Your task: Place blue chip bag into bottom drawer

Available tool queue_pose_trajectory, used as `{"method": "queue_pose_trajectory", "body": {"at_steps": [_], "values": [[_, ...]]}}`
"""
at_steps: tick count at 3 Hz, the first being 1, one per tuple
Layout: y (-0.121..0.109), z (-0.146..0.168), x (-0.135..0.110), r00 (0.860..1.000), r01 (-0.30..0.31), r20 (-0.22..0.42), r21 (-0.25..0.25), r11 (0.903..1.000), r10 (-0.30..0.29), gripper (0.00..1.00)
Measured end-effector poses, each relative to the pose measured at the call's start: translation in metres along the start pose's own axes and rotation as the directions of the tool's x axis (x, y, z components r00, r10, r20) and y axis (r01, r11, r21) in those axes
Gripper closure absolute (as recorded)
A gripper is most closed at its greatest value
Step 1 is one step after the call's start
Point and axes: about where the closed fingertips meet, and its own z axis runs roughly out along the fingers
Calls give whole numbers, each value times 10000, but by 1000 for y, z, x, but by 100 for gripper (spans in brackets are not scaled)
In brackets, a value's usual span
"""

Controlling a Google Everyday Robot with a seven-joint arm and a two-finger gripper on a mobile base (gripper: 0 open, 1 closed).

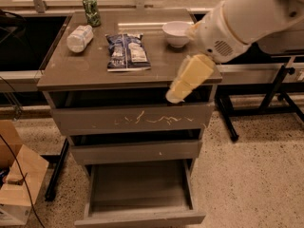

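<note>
The blue chip bag [127,52] lies flat on the cabinet top [156,63], left of centre, with white label patches facing up. The bottom drawer [140,189] is pulled open below and its inside is bare. My gripper [188,79] hangs from the white arm at the right, over the front right part of the cabinet top, to the right of the bag and apart from it. It holds nothing that shows.
A white bowl [176,33] stands at the back right of the top, close to the arm. A clear plastic bottle [79,37] lies at the back left, a green can [91,10] behind it. A cardboard box [16,184] sits on the floor at left.
</note>
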Motion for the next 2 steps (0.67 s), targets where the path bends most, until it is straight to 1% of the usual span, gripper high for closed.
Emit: {"method": "queue_pose_trajectory", "body": {"at_steps": [1, 2], "values": [[-18, 39, -20, 9981, 57, 611, -115, 9999, -50, 0], [-37, 76, -33, 9938, 105, 1106, -323, 9994, -69, 0]]}}
